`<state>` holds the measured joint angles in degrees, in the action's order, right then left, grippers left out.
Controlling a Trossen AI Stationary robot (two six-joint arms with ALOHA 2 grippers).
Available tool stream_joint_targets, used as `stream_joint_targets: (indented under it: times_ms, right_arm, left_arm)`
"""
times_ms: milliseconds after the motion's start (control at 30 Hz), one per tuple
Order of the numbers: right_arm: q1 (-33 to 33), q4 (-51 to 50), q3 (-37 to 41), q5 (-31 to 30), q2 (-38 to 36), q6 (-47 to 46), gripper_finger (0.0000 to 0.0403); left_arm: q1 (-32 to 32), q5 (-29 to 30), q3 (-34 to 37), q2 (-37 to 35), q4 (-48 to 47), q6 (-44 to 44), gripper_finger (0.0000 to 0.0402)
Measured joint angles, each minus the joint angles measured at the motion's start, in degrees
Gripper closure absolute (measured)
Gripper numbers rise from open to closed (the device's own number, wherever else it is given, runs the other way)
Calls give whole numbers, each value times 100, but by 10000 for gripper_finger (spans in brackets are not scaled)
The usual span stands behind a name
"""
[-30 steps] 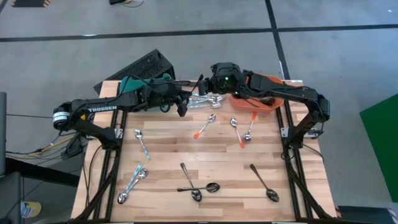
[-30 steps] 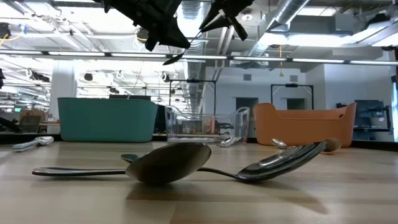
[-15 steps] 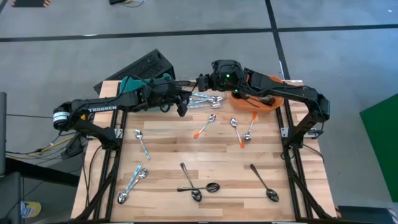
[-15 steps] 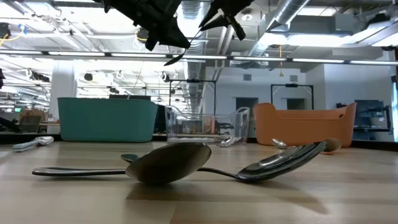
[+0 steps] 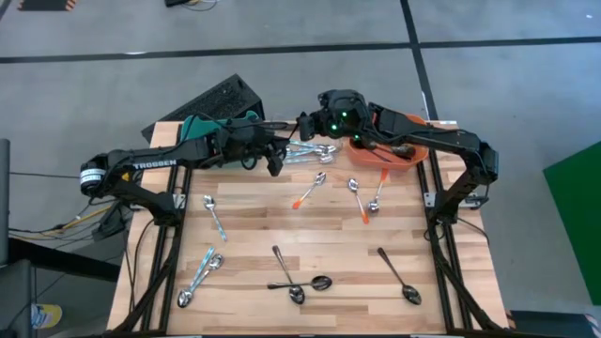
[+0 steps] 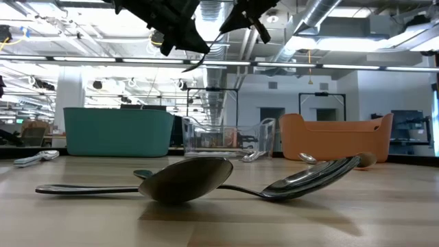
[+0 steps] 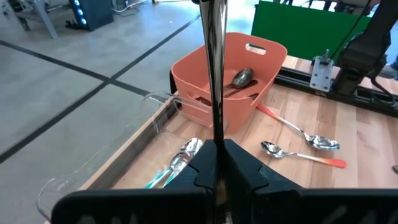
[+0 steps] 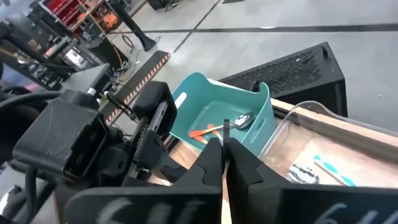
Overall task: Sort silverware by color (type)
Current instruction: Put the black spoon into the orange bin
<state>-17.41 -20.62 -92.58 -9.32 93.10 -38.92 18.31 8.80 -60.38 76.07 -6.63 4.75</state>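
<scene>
Two of my grippers met above the table's far edge: left gripper [image 5: 278, 157] clamped a dark-handled spoon [image 7: 214, 68]. Right gripper [image 5: 305, 124] pinched shut on its other end.

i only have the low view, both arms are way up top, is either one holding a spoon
Observer: Yes. The left wrist view shows the left pincer shut on a dark-handled spoon, with the handle pointing straight ahead.
Operator: and the right one
Observer: From above, it meets the left over the clear bin. The right pincer looks shut on the spoon's far end.
Operator: anything in the teal bin yet
Observer: The right wrist view shows an orange-handled spoon lying inside the teal bin.
</scene>
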Motion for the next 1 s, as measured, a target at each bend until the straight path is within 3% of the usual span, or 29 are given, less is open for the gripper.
stream_joint_targets:
  times_ms: [267,500,767,1000]
  right_arm:
    - [15,2,0,42,0,337,390]
    - [-87,-189,0,38,0,788,391]
    - [-331,-1323,4,31,-448,1456,391]
    - [-768,-2763,-2,-390,-1388,2227,391]
  left_arm:
    - [0,-59,0,0,-4,28,396]
    - [-2,-101,0,0,14,26,347]
    - [22,-31,0,-277,-137,-104,299]
    - [22,204,0,-798,-1174,-114,292]
